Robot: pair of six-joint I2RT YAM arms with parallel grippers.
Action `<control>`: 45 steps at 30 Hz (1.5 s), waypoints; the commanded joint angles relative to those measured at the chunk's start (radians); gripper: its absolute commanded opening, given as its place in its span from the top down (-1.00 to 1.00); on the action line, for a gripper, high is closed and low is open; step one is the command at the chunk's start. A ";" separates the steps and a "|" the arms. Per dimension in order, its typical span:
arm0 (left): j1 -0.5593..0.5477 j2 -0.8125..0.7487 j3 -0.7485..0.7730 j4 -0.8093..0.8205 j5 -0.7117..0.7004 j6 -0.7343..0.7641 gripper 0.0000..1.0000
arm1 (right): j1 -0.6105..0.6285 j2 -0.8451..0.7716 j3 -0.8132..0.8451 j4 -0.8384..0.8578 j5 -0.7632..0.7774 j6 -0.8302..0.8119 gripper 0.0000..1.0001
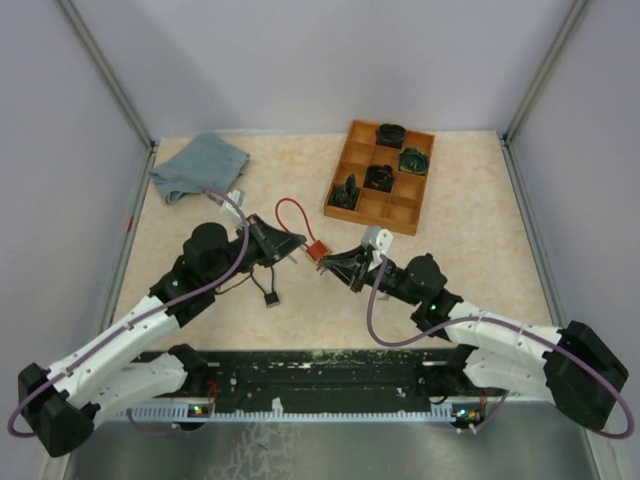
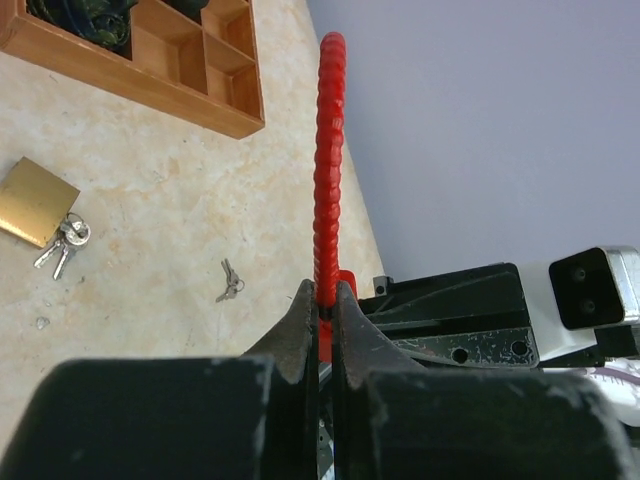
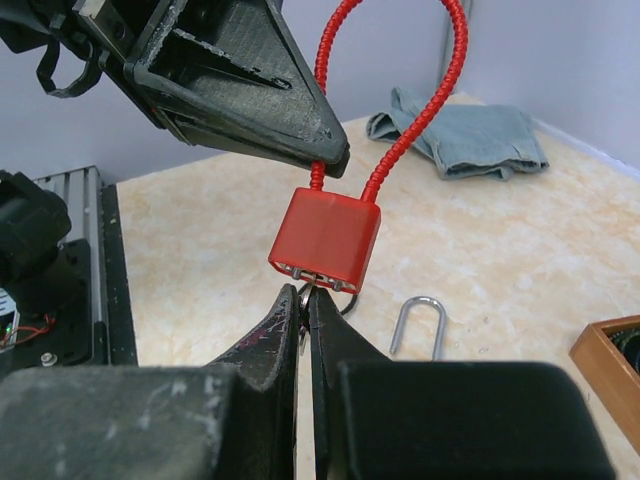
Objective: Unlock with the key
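A red padlock [image 3: 325,238] with a red ribbed cable shackle [image 3: 400,120] hangs high above the table between my two grippers. My left gripper [image 2: 322,292] is shut on the cable [image 2: 330,150] close to the lock body, gripping from the left [image 1: 298,241]. Directly under the lock's keyhole face, my right gripper [image 3: 303,297] is shut on a small silver key [image 3: 311,283]. The key's tip reaches up to the underside of the lock. From above, the right gripper [image 1: 322,266] meets the lock [image 1: 313,250] from the right.
A wooden compartment tray [image 1: 400,205] holding dark parts stands at the back right. A blue-grey cloth [image 1: 198,165] lies at the back left. A loose silver shackle [image 3: 420,322], a brass padlock [image 2: 35,200] with keys and a small key pair [image 2: 229,282] lie on the table.
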 commanded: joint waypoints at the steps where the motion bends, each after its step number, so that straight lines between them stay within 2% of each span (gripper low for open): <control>1: 0.039 0.000 -0.024 0.146 0.015 0.036 1.00 | 0.000 0.007 -0.010 0.025 -0.019 0.020 1.00; 3: 0.038 0.007 -0.049 0.206 0.095 0.034 1.00 | -0.001 0.006 -0.023 0.087 -0.032 0.047 1.00; 10: 0.038 -0.034 -0.124 0.300 0.212 0.064 1.00 | -0.065 0.027 -0.060 0.314 -0.102 0.229 1.00; 12: 0.038 -0.047 -0.132 0.279 0.205 0.070 0.99 | -0.056 0.030 -0.038 0.258 -0.106 0.191 1.00; 13: 0.039 -0.050 -0.130 0.256 0.195 0.076 0.88 | -0.042 0.028 -0.022 0.203 -0.102 0.143 1.00; 15: 0.038 -0.061 -0.124 0.207 0.173 0.092 0.45 | -0.022 0.020 -0.008 0.141 -0.094 0.067 1.00; 16: 0.038 -0.069 -0.122 0.187 0.162 0.110 0.19 | -0.020 0.017 -0.013 0.147 -0.099 0.053 1.00; 18: 0.039 -0.092 -0.122 0.152 0.138 0.135 -0.18 | -0.020 0.004 -0.034 0.176 -0.086 0.047 1.00; 21: 0.040 -0.145 -0.128 0.099 0.079 0.180 -0.45 | -0.021 -0.005 -0.036 0.173 -0.076 0.047 1.00; 25: 0.040 -0.240 -0.175 0.051 -0.008 0.180 -0.49 | -0.021 -0.014 -0.041 0.212 -0.065 0.083 1.00; 33: 0.040 -0.356 -0.316 0.087 -0.101 0.084 -0.39 | -0.021 -0.014 -0.047 0.322 -0.101 0.177 1.00; 36: 0.040 -0.322 -0.334 0.180 -0.044 0.078 -0.37 | -0.021 -0.015 -0.047 0.348 -0.127 0.211 1.00; 40: 0.040 -0.257 -0.354 0.380 0.075 0.068 -0.37 | -0.021 0.002 -0.045 0.391 -0.166 0.256 1.00; 45: 0.040 -0.221 -0.379 0.559 0.147 0.071 -0.38 | -0.020 0.028 -0.045 0.451 -0.210 0.313 1.00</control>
